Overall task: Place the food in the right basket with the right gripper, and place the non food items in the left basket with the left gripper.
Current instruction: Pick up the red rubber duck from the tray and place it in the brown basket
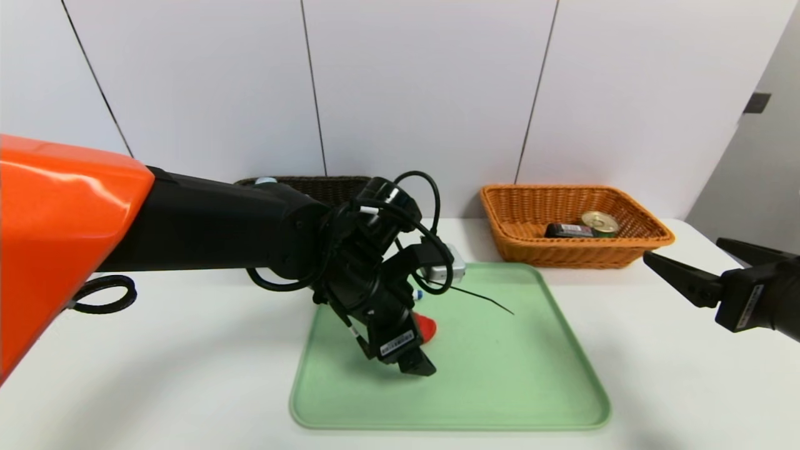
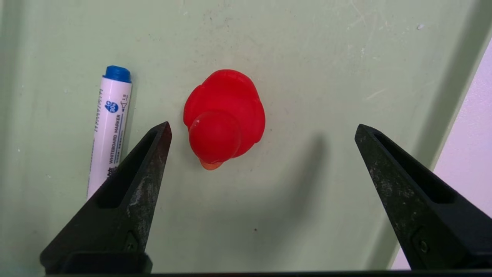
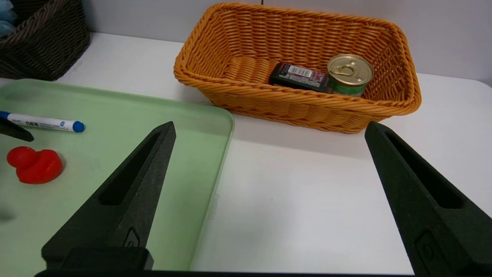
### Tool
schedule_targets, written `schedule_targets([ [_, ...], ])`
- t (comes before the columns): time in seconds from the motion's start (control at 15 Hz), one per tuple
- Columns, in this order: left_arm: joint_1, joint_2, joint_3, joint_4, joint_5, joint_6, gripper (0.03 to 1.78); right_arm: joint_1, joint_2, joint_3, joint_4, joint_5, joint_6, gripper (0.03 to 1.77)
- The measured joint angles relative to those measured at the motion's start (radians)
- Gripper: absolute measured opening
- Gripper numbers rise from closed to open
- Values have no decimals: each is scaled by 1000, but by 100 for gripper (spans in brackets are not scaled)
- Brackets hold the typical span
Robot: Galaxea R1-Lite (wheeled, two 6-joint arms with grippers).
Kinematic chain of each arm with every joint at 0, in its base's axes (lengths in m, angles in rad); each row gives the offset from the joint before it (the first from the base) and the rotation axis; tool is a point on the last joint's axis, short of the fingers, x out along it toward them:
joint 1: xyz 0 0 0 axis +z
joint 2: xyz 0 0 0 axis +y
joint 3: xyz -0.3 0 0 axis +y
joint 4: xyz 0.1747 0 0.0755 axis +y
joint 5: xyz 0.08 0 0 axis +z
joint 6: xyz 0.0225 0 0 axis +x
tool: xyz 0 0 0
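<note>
Left wrist view shows the left end effector [image 2: 263, 129] spread wide over the green tray [image 2: 307, 57], holding nothing and touching nothing. The red rubber duck [image 2: 225, 117] sits on the tray between the two fingers, nearer to one of them and apart from both. The white marker with blue cap [image 2: 110, 123] lies flat on the tray just outside that same finger, its lower end hidden behind it.

From the head view, the left arm reaches in over the tray [image 1: 500, 375], its end effector [image 1: 415, 362] tilted downward, with only a sliver of the duck [image 1: 426, 326] showing beside it.

The right end effector [image 1: 684, 256] hangs above the table [image 1: 156, 375] to the right of the tray, its fingers equally wide apart and empty. In the right wrist view it [image 3: 269, 130] faces the orange basket [image 3: 300, 107], well short of it.

That basket holds two food items: one round tin with a gold pull-ring lid [image 3: 349, 73] and one small black box with a pink-white label [image 3: 298, 76], lying side by side and touching.

The dark brown basket [image 3: 42, 46] stands on the table behind the tray's far left corner; a bit of light-blue mesh [image 3: 7, 23] shows at its edge.

Count: two baskets, one tray, one duck, one marker, one tin, one black box.
</note>
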Motion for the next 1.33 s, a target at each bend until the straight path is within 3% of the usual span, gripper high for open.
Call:
schedule_targets([
  [1.13, 22, 61, 29, -118, -9, 6, 169, 3, -2, 17, 0, 26, 0, 170],
  [1.33, 31, 73, 36, -180, -15, 3, 122, 3, 1, 17, 0, 27, 1, 170],
])
